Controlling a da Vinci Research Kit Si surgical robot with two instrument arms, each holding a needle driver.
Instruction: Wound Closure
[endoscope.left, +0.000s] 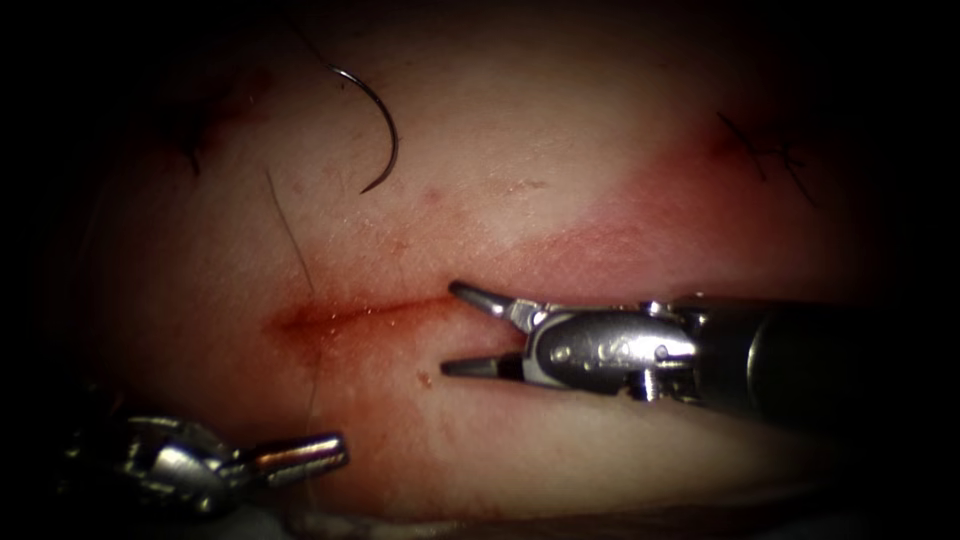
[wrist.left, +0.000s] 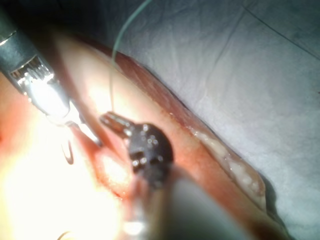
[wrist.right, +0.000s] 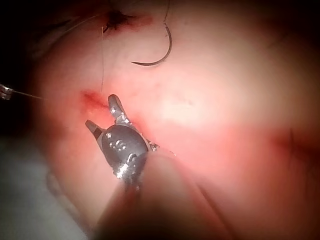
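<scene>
Needle (endoscope.left: 378, 120) lying free on tissue (endoscope.left: 560, 200), above the cut (endoscope.left: 360, 310).
Right tool (endoscope.left: 462, 330) fingers apart, empty; left tool (endoscope.left: 335, 450) fingers together on thread (endoscope.left: 290, 235). Bring the right tool to the thread at the left tool.

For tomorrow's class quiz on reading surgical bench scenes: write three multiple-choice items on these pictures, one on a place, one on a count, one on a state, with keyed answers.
1. Where is the needle?
A. lying free on the tissue above the cut
B. in the right tool's jaws
C. in the left tool's jaws

2. How many tools appear in the endoscope view?
A. one
B. two
C. three

3. How do the right tool's jaws stand?
A. shut on thread
B. shut on tissue
C. open, holding nothing

Answers: 1 A, the needle lies apart from both tools. 2 B, right tool and left tool. 3 C, the jaws are spread at the cut's right end.
</scene>
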